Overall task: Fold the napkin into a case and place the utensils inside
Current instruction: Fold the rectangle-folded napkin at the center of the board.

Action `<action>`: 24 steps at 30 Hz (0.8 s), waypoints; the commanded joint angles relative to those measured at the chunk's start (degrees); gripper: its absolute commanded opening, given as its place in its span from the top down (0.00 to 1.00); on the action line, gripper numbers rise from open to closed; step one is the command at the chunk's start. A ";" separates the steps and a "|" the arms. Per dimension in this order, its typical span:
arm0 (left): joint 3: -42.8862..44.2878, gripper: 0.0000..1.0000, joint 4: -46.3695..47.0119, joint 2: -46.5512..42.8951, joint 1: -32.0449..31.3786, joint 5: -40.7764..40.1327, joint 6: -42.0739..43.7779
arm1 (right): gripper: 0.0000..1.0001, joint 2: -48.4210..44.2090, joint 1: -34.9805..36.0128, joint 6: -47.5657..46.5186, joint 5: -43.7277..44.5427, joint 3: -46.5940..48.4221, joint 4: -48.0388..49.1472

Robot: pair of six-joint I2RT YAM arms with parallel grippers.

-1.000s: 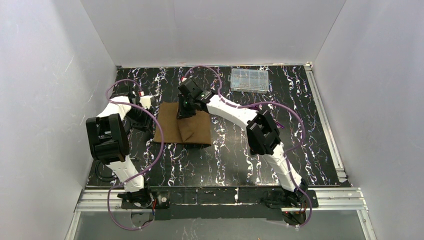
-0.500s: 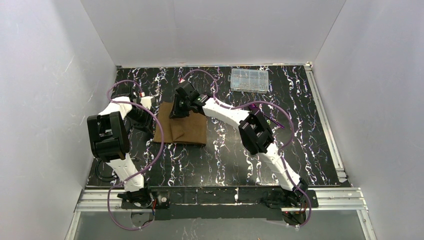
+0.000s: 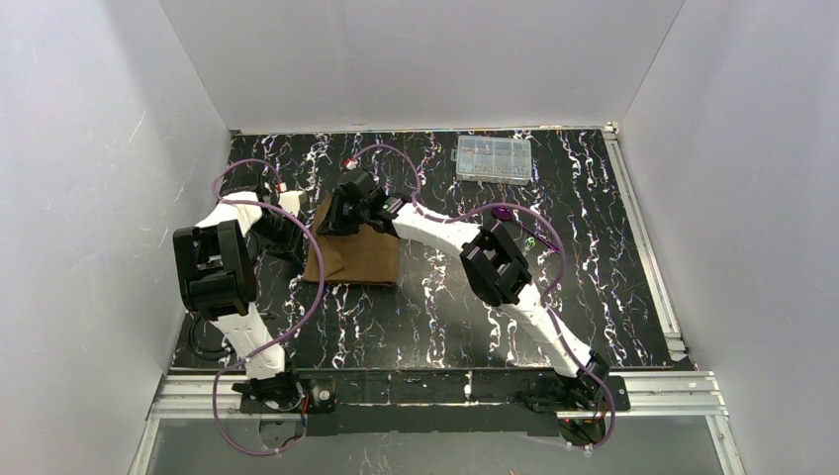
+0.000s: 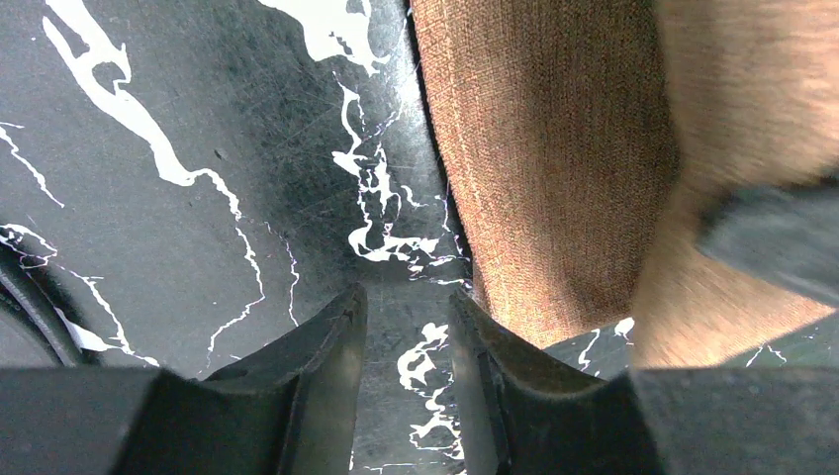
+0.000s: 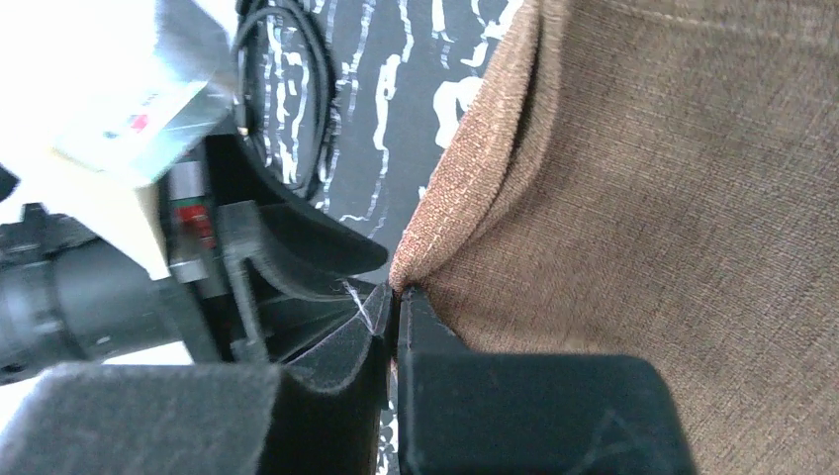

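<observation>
Top view: the napkin [image 3: 358, 259] lies on the black, white-veined table [image 3: 445, 317], left of centre, between the two wrists. It shows as a brown rectangle with a crease running through it, so it is partly folded.

The right gripper [image 3: 332, 220] reaches across to the napkin's far left corner. In the right wrist view, the right gripper [image 5: 396, 297] is clenched on the hemmed edge of the napkin [image 5: 643, 198]. The cloth is pulled up into a small ridge at the pinch.

The left gripper [image 3: 295, 234] sits low, just beside the napkin's left edge. In the left wrist view, the left gripper [image 4: 408, 302] stands parted with only bare table between its fingers [image 4: 331, 366] and nothing grasped. The napkin [image 4: 544, 168] lies to the right of it, its corner just beside the nearer finger. We cannot tell whether they touch.

A clear compartment box [image 3: 493, 158] rests near the far edge, well apart from the napkin.
</observation>
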 commanded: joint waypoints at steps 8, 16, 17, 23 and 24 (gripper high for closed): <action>1.32 0.56 -2.64 -2.21 1.53 1.31 0.20 | 0.59 4.76 0.16 0.50 -1.76 3.97 5.23; 3.43 0.49 -6.17 -4.40 4.81 2.59 1.34 | 0.19 1.74 -1.07 -1.48 -4.45 5.95 8.15; 3.63 0.48 -6.50 -4.55 5.09 2.85 1.29 | 0.19 1.05 -1.48 -1.92 -4.72 5.60 8.03; 4.00 0.47 -8.48 -4.64 5.45 5.44 0.85 | 0.26 -8.43 -5.50 -10.47 -1.01 -1.82 0.47; 4.08 0.47 -8.77 -4.48 5.40 5.81 0.72 | 0.26 -10.06 -6.22 -13.00 0.53 -2.66 -2.52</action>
